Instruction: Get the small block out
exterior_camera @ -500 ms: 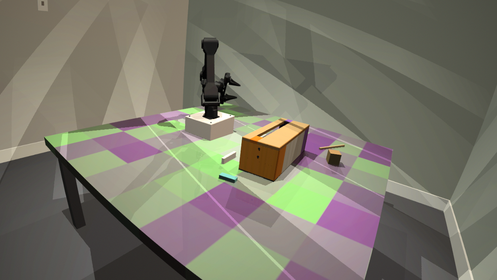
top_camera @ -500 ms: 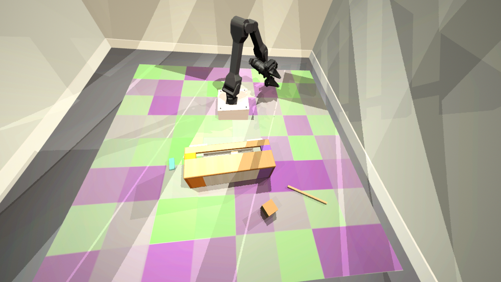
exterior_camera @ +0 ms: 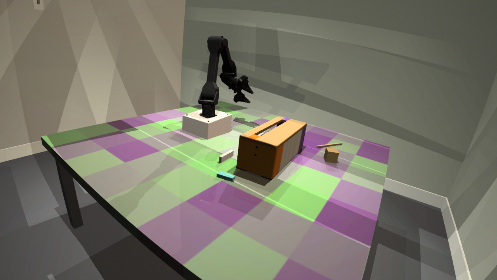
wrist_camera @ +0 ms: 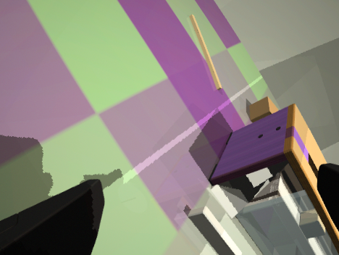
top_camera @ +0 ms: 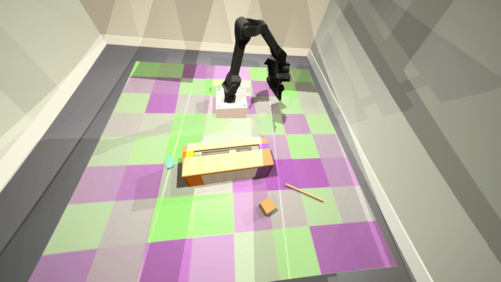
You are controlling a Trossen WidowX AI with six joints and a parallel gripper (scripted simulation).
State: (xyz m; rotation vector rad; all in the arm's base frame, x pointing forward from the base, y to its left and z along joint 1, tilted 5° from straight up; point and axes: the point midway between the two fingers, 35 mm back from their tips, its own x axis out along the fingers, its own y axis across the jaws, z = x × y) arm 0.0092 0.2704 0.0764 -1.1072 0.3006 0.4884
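The box (top_camera: pixel 227 164) (exterior_camera: pixel 257 156) (wrist_camera: pixel 250 156) stands upright on the table, with an orange-brown end, a purple end and a slot in its top. Its clear front faces the arm's base. A small pale tan block (top_camera: pixel 232 151) (wrist_camera: pixel 312 224) shows inside, through the slot and behind the clear panel, around the middle of the shelf's length. Which shelf end is the pocket I cannot tell. My gripper (exterior_camera: pixel 251 97) (wrist_camera: pixel 211 185) is open and empty, high above the table on the purple-end side of the base, away from the box.
A tan cube (top_camera: pixel 268 205) (exterior_camera: pixel 331 155) (wrist_camera: pixel 261 109) and a thin stick (top_camera: pixel 304 192) (exterior_camera: pixel 329 144) (wrist_camera: pixel 206 54) lie beyond the purple end. A teal block (top_camera: pixel 169 162) (exterior_camera: pixel 225 176) lies by the orange end. A pale bar (exterior_camera: pixel 226 156) lies before the clear front. The arm's white base (top_camera: pixel 231 112) (exterior_camera: pixel 196 127) faces it.
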